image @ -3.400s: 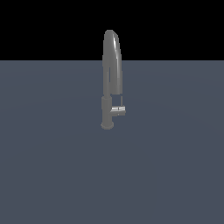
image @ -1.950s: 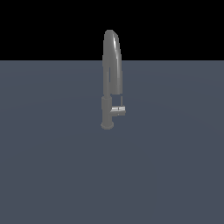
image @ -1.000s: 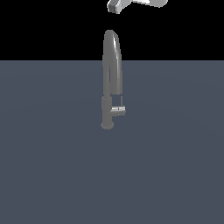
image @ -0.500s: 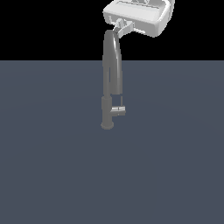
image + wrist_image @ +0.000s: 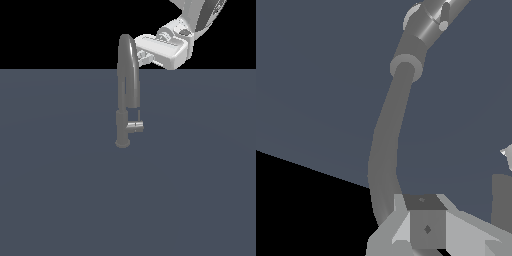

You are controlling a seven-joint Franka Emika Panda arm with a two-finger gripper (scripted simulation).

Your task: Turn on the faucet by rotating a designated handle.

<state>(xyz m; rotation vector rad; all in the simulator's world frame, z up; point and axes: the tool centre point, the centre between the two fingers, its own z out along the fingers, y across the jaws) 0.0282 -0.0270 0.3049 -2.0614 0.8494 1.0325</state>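
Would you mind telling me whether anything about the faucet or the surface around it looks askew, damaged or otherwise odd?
Nothing stands out. The faucet stands upright on the grey surface, spout intact, and the handle juts sideways from its lower column. The gripper is up beside the spout's arch, well above the handle.

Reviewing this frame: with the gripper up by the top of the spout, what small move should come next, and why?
Probably a descent toward the handle. The gripper sits high beside the arch of the faucet, well above the silver stub on the lower column, and touches nothing there. In the wrist view the handle lies far along the column. Whether the jaws are open is unclear.
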